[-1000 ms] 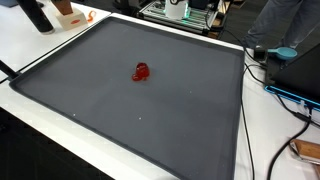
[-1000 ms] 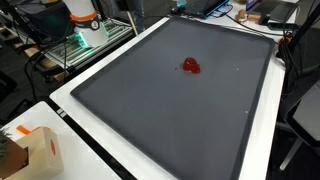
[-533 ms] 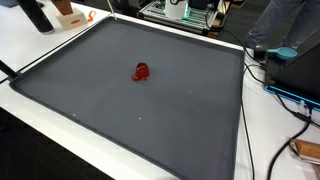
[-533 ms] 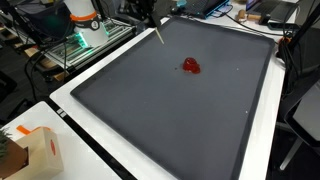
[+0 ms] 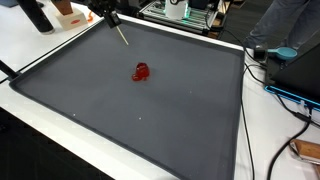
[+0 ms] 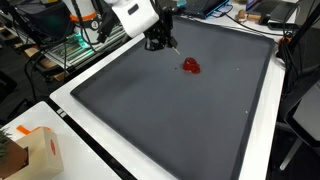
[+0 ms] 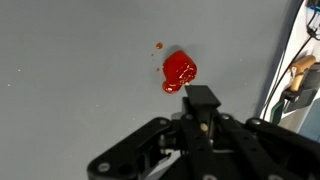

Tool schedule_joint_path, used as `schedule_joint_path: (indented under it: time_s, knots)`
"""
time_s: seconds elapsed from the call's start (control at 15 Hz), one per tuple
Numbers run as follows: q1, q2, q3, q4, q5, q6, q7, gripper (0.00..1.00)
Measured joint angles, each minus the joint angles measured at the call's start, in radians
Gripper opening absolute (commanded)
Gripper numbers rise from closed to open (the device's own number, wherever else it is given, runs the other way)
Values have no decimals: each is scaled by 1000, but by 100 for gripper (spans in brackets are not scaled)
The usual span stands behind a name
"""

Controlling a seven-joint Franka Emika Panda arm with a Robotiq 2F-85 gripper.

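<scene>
Wrist view: the gripper (image 7: 203,98) is clamped shut on a thin stick (image 5: 121,36), with the red blob (image 7: 179,71) just ahead of its tips. The slender stick may pivot in the grip, smearing the blob across the dark mat (image 7: 70,80).

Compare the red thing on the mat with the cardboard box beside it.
Colour: the red thing is glossy red, the cardboard box dull tan with an orange mark. Place: the red thing lies on the grey mat, the box on the white table outside it. Shape: the red thing is rounded, the box flat-sided. Both lie untouched.
</scene>
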Motion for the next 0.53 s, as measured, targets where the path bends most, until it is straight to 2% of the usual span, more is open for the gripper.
schedule_joint_path:
  time_s: [0.27,0.53]
  knots:
    - [-34,96,36,40,95,-30,-63,3]
    - [-60,165,58,81,140,-60,-80,3]
